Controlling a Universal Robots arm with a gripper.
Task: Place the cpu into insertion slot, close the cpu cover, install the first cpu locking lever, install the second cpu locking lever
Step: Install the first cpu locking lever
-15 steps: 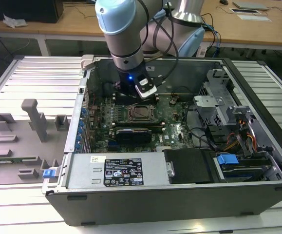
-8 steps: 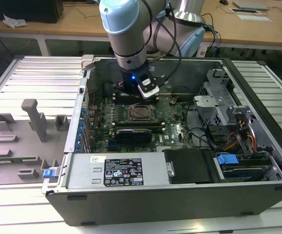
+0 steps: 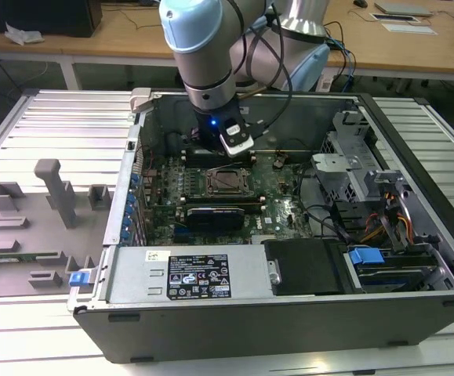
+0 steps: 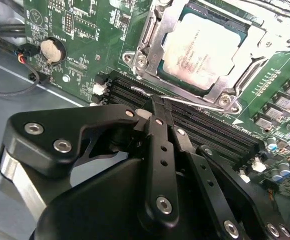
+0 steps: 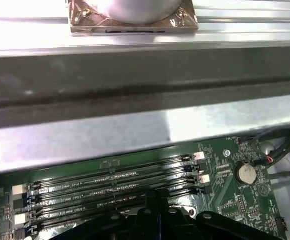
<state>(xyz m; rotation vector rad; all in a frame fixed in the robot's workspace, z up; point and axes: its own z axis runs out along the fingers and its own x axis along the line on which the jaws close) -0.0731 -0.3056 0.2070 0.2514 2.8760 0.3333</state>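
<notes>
The cpu point(image 4: 201, 46) lies flat in the insertion slot point(image 3: 227, 182) on the green board, silvery top up. The cpu cover point(image 4: 156, 47) is down over it, its metal frame around the chip's edges. A thin locking lever point(image 4: 192, 103) runs along the socket's side nearest the gripper. In the second wrist view my gripper point(image 4: 152, 103) is shut, and its black fingertips meet right at this lever rod. I cannot tell whether they press on it. In the exterior view the arm point(image 3: 211, 70) stands over the board just behind the socket.
Black memory slots point(image 5: 109, 182) lie between the gripper and the case's back wall point(image 5: 145, 75). A coin battery point(image 4: 52, 50) and loose cables sit beside them. The power supply point(image 3: 199, 274), drive cage point(image 3: 352, 168) and a blue clip point(image 3: 365, 256) fill the case's near and right sides.
</notes>
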